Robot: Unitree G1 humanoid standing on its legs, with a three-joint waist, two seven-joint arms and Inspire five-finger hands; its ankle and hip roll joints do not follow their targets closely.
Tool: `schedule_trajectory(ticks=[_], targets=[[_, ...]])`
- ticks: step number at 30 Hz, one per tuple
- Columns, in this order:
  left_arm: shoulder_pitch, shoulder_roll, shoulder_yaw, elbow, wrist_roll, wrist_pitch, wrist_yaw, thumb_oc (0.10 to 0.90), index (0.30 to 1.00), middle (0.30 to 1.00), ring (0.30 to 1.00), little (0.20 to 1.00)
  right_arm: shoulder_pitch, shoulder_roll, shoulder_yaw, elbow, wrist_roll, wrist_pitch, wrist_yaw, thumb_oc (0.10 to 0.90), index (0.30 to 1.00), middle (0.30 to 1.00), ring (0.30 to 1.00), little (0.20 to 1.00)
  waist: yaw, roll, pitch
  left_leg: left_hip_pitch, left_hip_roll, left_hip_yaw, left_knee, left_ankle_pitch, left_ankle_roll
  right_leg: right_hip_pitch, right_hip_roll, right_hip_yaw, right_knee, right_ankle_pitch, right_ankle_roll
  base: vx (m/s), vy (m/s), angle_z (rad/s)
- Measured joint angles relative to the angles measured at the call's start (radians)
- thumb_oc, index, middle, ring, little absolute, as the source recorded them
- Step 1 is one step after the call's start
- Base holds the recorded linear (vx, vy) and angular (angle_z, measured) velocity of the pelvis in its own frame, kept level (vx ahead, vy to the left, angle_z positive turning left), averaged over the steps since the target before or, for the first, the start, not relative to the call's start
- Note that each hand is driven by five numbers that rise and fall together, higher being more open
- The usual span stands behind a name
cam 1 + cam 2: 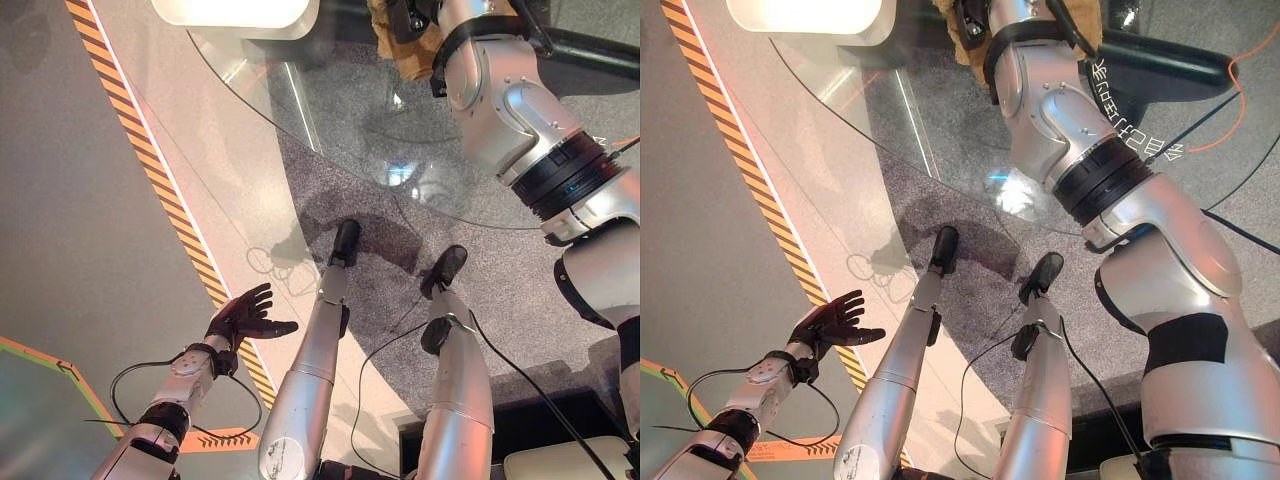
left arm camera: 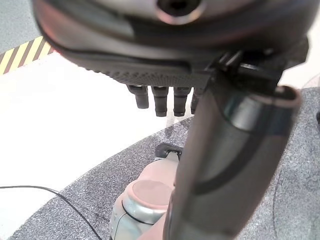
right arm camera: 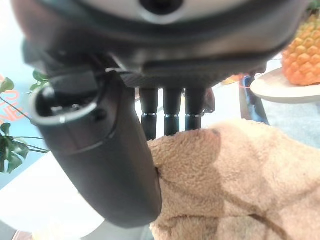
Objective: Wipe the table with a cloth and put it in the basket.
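Gripping the cloth in my right hand (image 3: pixel 165 107), fingers closed, far across the counter (image 1: pixel 330 110); left hand (image 1: pixel 243 316) hangs spread open.

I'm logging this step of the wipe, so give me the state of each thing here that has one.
cloth: tan, bunched, held in the right robot hand's fingers.
right robot hand: fingers closed, gripping the cloth.
left robot hand: open, fingers spread, hanging low beside the table, holding nothing.
glass table: clear top, cloth at its far side.

Cloth (image 3: pixel 235 185) tan, fluffy, looks like terry; table (image 1: pixel 420 150) clear glossy glass; floor carpet (image 1: pixel 510 260) grey, rough.
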Motion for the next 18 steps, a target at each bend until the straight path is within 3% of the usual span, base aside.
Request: schedule_trajectory(ticks=[9,13,18], targets=[[0.0,0.0,-0.001,0.0,-0.001,0.004,0.001,0.8,0.9,0.9,0.9,0.9,0.007,-0.001,0.0,0.024,-0.005,0.014,-0.03,0.1,0.3,0.3,0.3,0.2,0.001,0.0,0.0,0.0,0.001,-0.005,0.002,0.001,-0.002,-0.002,-0.003,-0.004,0.013,-0.005,-0.002,0.0,0.0,0.0],[0.0,0.0,-0.002,-0.003,-0.001,0.004,0.006,0.8,0.9,0.9,0.9,0.9,-0.012,0.001,0.0,0.144,0.032,-0.003,-0.106,0.1,0.3,0.3,0.3,0.2,0.008,0.0,0.0,0.0,0.001,-0.008,0.003,0.002,-0.002,-0.001,-0.003,-0.006,0.015,-0.005,-0.002,0.0,0.0,0.0],[0.002,0.0,-0.008,-0.003,-0.003,-0.003,0.027,0.8,0.9,0.9,0.9,0.9,-0.083,-0.008,-0.004,0.335,0.173,-0.035,-0.209,0.1,0.3,0.3,0.3,0.2,0.018,0.0,0.0,-0.004,-0.001,-0.012,0.003,0.002,-0.002,-0.002,-0.008,-0.009,0.014,-0.006,0.0,0.0,0.0,0.0]])
